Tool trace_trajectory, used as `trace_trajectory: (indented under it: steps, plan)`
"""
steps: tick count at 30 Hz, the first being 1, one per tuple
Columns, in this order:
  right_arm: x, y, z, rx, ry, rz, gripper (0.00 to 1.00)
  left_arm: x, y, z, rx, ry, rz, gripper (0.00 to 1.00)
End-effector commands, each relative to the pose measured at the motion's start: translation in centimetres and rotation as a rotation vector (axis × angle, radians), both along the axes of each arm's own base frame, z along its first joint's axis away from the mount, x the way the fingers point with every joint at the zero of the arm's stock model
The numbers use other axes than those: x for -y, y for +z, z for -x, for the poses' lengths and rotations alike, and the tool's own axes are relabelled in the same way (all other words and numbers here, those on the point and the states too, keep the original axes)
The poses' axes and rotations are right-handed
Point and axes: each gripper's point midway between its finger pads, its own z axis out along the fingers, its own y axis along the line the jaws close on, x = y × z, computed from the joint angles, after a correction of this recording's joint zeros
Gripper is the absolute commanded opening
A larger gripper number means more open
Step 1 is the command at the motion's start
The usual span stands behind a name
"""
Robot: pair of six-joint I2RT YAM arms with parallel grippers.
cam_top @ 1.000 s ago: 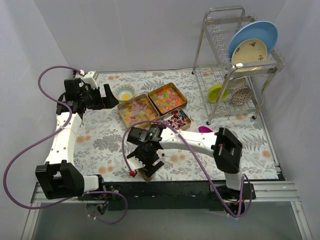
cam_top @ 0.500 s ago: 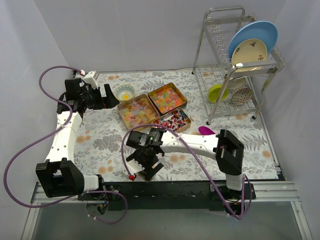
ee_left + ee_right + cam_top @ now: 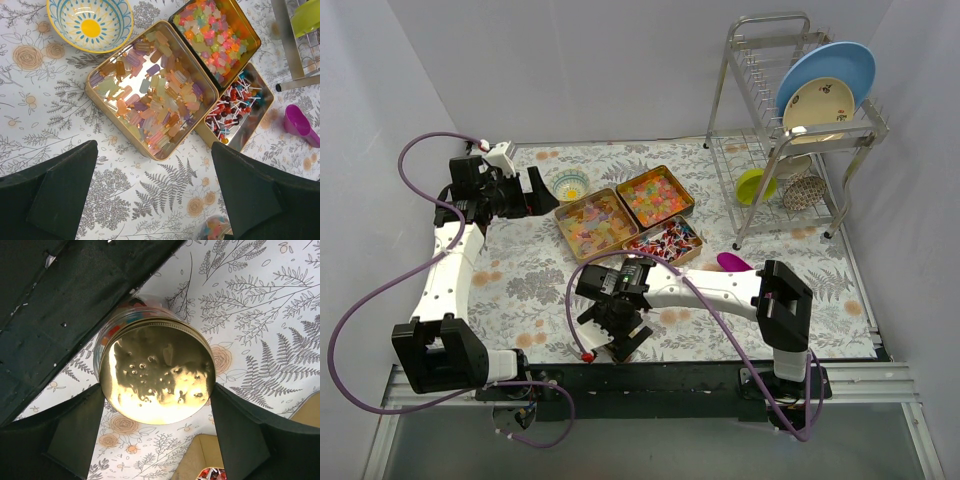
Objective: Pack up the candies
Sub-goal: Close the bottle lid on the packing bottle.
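Three gold tins hold the candies: pale gummies point(image 3: 150, 95) point(image 3: 597, 220), bright jellies point(image 3: 215, 32) point(image 3: 655, 195) and small lollipops point(image 3: 237, 105) point(image 3: 665, 240). A glass jar point(image 3: 120, 315) with mixed candies inside stands on the table near the front edge; it also shows in the left wrist view point(image 3: 215, 229). My right gripper point(image 3: 157, 387) point(image 3: 620, 330) is above it, shut on the round gold lid point(image 3: 157, 372) that sits on the jar's mouth. My left gripper point(image 3: 154, 150) point(image 3: 535, 188) is open and empty, high above the table left of the tins.
A blue-and-yellow bowl point(image 3: 90, 22) point(image 3: 570, 184) sits behind the tins. A magenta scoop point(image 3: 300, 125) point(image 3: 730, 260) lies right of the lollipop tin. A metal dish rack point(image 3: 800, 130) with plates and bowls stands at the back right.
My right gripper has turned a little and shifted slightly toward the front over the jar, still on the lid. The left arm has not moved.
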Motion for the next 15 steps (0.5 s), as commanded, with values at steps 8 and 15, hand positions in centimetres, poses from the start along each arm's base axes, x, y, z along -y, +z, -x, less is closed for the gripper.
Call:
trace_trajectory:
  steps: [8,15]
  plan:
    - [1.3,1.3,0.9,-0.039,-0.002,0.059,0.75,0.1,-0.4,1.0,0.002,-0.002,0.011,0.98]
    - [1.3,1.5,1.1,-0.044,-0.006,0.052,0.75,0.2,-0.4,1.3,0.001,-0.002,0.016,0.98]
